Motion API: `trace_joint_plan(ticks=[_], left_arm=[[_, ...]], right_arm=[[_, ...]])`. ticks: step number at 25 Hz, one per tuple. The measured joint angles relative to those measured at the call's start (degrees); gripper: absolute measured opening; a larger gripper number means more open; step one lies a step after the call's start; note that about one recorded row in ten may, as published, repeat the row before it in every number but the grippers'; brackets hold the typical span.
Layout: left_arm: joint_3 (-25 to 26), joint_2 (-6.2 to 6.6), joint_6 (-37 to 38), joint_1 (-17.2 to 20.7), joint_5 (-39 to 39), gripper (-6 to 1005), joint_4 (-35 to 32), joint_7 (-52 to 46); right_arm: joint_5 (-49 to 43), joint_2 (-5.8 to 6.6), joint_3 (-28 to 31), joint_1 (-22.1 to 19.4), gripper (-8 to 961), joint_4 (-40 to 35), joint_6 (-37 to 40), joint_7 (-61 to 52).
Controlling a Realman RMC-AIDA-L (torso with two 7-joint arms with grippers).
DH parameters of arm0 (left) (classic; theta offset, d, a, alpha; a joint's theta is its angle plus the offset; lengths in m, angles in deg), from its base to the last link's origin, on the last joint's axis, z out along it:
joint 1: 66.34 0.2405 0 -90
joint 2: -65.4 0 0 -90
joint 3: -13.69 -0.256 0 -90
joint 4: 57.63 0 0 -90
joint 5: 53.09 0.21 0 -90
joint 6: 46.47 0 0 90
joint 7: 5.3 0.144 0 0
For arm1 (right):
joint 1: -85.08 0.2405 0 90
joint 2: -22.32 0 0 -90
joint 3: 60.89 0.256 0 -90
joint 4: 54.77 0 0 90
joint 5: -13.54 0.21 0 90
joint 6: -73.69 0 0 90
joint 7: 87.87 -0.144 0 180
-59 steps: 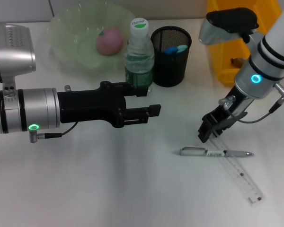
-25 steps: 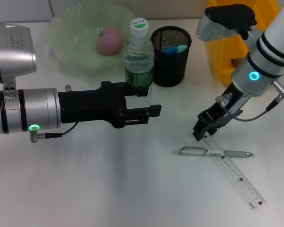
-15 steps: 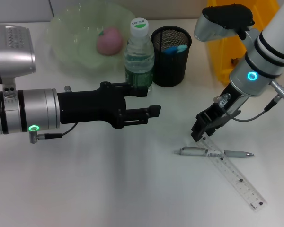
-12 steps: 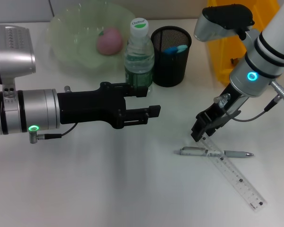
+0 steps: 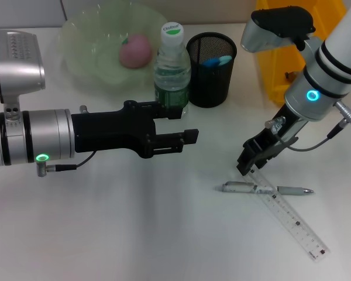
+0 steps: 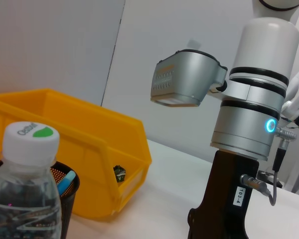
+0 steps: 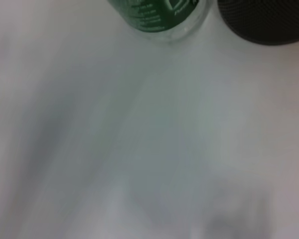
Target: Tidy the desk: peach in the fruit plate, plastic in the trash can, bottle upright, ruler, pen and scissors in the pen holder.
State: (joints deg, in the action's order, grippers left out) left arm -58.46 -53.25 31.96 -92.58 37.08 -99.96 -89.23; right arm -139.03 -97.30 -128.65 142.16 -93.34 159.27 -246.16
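- My left pincer (image 5: 184,137) hovers over the desk (image 5: 134,222), fingers slightly apart, holding nothing.
- Just beyond it: bottle (image 5: 172,67) upright, peach (image 5: 135,50) in the fruit plate (image 5: 85,58), pen holder (image 5: 211,70) beside the bottle.
- My right pincer (image 5: 249,165) is closed on the far end of the ruler (image 5: 292,222), which crosses the pen (image 5: 263,189) right below it.
- Trash can (image 5: 281,64) sits beyond the right pincer.

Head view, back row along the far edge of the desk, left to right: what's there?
fruit plate holding the peach → upright bottle → black mesh pen holder → yellow bin, partly behind the right arm.
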Motion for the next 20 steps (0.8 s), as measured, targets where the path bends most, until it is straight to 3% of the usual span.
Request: trace_joint_plan(ticks=[12, 17, 20], left_arm=[[0.10, 0.08, -0.04, 0.22, -0.09, 658, 0.06, 0.00], [0.95, 0.13, -0.04, 0.22, -0.09, 658, 0.06, 0.05], [1.53, 0.16, -0.03, 0.22, -0.10, 658, 0.06, 0.06]], right_arm=[[0.49, 0.25, 0.03, -1.28, 420, -6.67, 2.42, 2.07], [0.53, 0.26, 0.00, -1.42, 618, -7.23, 3.90, 2.42], [0.55, 0.14, -0.01, -2.30, 628, -8.55, 4.69, 2.53]])
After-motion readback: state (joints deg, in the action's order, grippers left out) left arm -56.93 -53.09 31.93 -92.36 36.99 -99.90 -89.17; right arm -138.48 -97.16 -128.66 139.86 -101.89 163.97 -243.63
